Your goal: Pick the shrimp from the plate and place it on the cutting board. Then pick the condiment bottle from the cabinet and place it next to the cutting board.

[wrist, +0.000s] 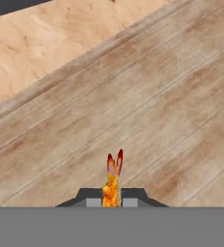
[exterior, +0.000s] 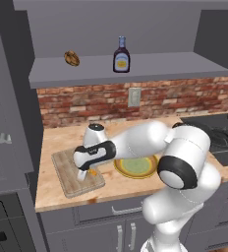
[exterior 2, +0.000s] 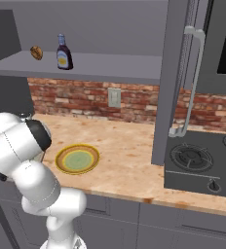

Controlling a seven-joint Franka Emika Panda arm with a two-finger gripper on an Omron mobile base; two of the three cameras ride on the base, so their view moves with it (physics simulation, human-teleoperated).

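So the first half of the job is nearly wrapped up here. The shrimp (wrist: 112,179) is pinched between the fingertips of the gripper (wrist: 111,201), jaws closed right down on it with the little orange tail poking up past them, and pale wood grain of the cutting board (wrist: 147,101) is seen just beyond it in the hand view. From the left base view the gripper (exterior: 86,173) is parked low over the cutting board (exterior: 67,167), with a dab of orange visible at its tips (whether the shrimp is actually touching the wood yet can't really be told from these angles).

The plate (exterior: 135,166) is left sitting bare just beside the board on the counter (exterior: 62,138), and it's seen again in the right base view (exterior 2: 77,159) with nothing on its green centre.

What's called for next, by the look of it: the jaws need to be let open so the shrimp is dropped onto the board, then the hand has to be lifted straight up so nothing gets dragged off.

After that a big reach is needed. The condiment bottle (exterior: 121,55) is stood upright on the cabinet (exterior: 135,69) shelf, well apart from a round brown lump (exterior: 71,58) that should be left alone. The bottle is narrow, so a grip around the body is probably the safer bet.
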